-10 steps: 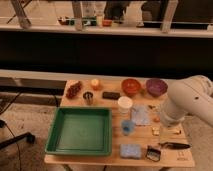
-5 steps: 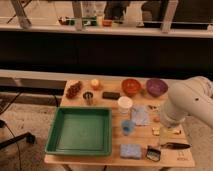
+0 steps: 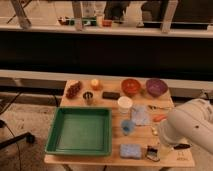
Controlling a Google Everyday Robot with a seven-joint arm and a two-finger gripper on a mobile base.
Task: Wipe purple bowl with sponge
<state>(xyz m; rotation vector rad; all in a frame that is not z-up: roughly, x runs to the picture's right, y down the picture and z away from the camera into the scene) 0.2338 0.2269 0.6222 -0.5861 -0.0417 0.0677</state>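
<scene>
A wooden table point(image 3: 116, 159) carried a green tray point(image 3: 52, 136) on its front left part. Behind the tray lay a red cluster of grapes point(image 3: 74, 90), a small metal cup point(image 3: 88, 97), an orange fruit point(image 3: 94, 83) and a flat black item point(image 3: 110, 95). An orange bowl point(image 3: 131, 86) stood at the back, with a white cup point(image 3: 124, 103) just in front of it. A pale blue pouch point(image 3: 140, 115) lay beside a small blue cup point(image 3: 127, 127). The gripper point(image 3: 161, 148) hung over the table's front right corner.

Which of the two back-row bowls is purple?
The purple bowl is the right one, at the table's back corner; the orange-red bowl sits left of it. The gripper hangs front right.
</scene>
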